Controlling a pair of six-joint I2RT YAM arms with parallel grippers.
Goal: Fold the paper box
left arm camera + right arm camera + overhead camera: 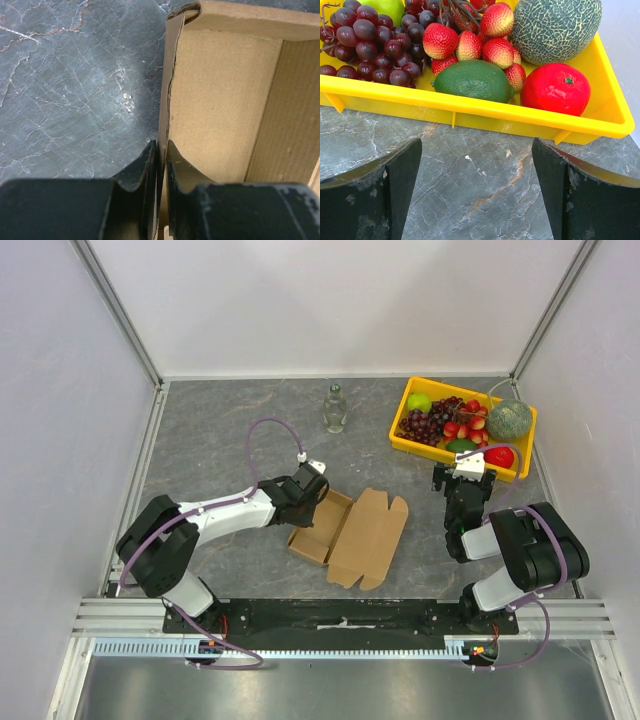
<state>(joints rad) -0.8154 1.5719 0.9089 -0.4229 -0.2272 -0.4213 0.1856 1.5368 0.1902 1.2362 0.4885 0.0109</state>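
The paper box [350,533] is brown cardboard, partly folded, lying in the middle of the table with its lid flap spread flat to the right. My left gripper [309,498] sits at the box's upper left wall. In the left wrist view the box [220,100] has a raised side wall, and my left gripper [163,150] is shut on that thin wall, one finger on each side. My right gripper [462,477] is open and empty, right of the box, just in front of the yellow tray. In the right wrist view my right gripper [476,172] hangs over bare table.
A yellow fruit tray [407,443] with grapes, strawberries, a melon and other fruit stands at the back right; its front wall [470,112] is close ahead of my right gripper. A clear glass bottle [335,408] stands at the back centre. Metal rails edge the table.
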